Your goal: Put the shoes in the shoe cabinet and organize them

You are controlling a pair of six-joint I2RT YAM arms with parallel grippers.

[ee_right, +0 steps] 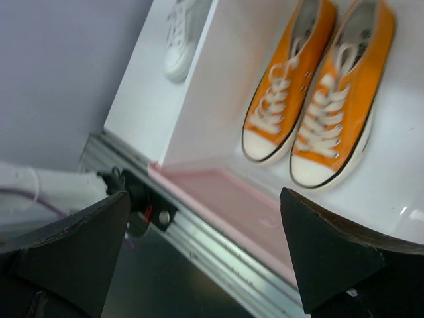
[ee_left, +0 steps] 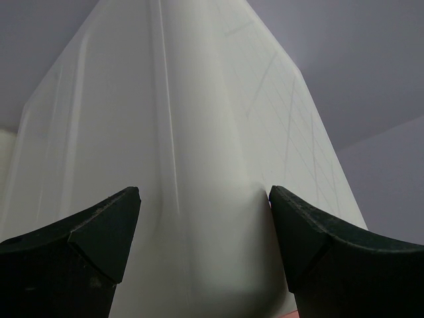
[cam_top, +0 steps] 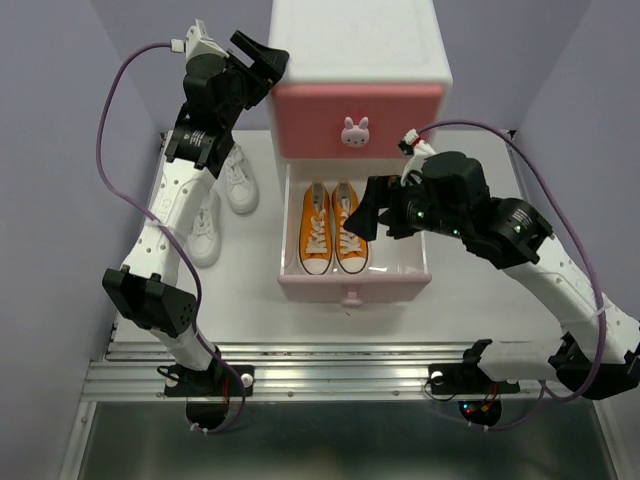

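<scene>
Right gripper [ee_right: 204, 199]: its fingers [ee_right: 73, 252] are standing wide apart, gripping nothing, and it is hovering over the pulled-out lower drawer.
- Nearest, under the fingertips, an aluminium rail [ee_right: 199, 232] is running slantwise across the gap.
- Just beyond it, the paler pink drawer front [ee_right: 225, 205] is lying between the two fingers.
- Farther ahead, toward the right finger, the orange canvas pair [ee_right: 318, 99] is sitting side by side on the drawer floor, toes pointing back at the fingers and well apart from them.
- Farthest, beyond the left finger and outside the drawer wall, one white sneaker [ee_right: 180, 36] is lying on the table.

Left gripper [ee_left: 204, 199]: its fingers [ee_left: 79, 252] are also spread wide, pinching nothing.
- The shoe cabinet [ee_left: 199, 99] is filling the gap, its white upper corner rising straight ahead between the tips.
- The right finger is sitting just beside the wall; I cannot tell whether it is touching.

From overhead, the white pair [cam_top: 238, 178] is lying behind these fingers, alongside the arm. The darker pink drawer [cam_top: 360, 105] is sitting shut, its bunny knob [cam_top: 355, 131] facing forward.
</scene>
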